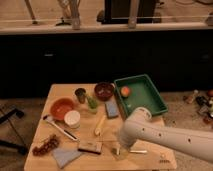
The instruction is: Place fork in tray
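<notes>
The wooden worktop [100, 161] takes the middle of the view. The white robot arm [165, 137] comes in over the right edge and bends down toward the near edge. The tray [147, 97], dark green with a raised rim, sits at the far right corner, and a small orange object [125, 91] lies inside it, close to its left wall. A red bowl [61, 107] stands near the left edge, and a brown bowl [104, 90] stands at the far edge, just beside the tray. A blue cloth [65, 156] lies at the near left corner, with a cluster of dark red fruit [45, 145] beside it at the left edge. A black-handled utensil [59, 127] lies slanted between the red bowl and the near edge. A white round lid [72, 118] touches the red bowl. In the middle of the worktop lie a blue sponge [111, 109] and a yellowish long item [101, 125], and a brown block [90, 146] lies near the near edge. The gripper [119, 148] is low over the worktop at the near edge, right of the brown block; I cannot tell its state. The fork [137, 151], thin and pale, lies flat under the gripper, its handle showing to the right, near the near edge and well apart from the tray.
</notes>
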Robot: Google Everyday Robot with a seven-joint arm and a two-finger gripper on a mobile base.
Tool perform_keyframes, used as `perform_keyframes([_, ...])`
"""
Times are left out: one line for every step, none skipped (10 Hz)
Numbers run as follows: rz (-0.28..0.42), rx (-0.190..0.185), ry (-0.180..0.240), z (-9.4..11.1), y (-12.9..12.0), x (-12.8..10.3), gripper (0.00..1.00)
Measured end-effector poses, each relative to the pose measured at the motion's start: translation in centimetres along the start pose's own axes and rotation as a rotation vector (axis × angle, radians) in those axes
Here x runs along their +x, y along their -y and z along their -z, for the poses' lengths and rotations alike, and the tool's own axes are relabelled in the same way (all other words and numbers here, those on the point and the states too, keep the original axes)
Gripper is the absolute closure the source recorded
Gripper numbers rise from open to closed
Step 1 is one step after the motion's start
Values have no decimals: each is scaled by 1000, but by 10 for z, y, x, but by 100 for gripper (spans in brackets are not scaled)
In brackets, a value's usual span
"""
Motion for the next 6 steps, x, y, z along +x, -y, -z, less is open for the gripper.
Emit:
perform_keyframes([-22, 10, 7, 3, -2, 9, 20])
perform_keyframes([-39, 18, 13, 5, -3, 15, 20])
perform_keyframes([-50, 21, 17, 6, -3, 18, 20])
perform_keyframes([-60, 21, 21, 5, -4, 21, 20])
perform_keyframes([-68, 19, 23, 3, -5, 23, 20])
perform_keyframes([-79, 14, 23, -2, -7, 27, 20])
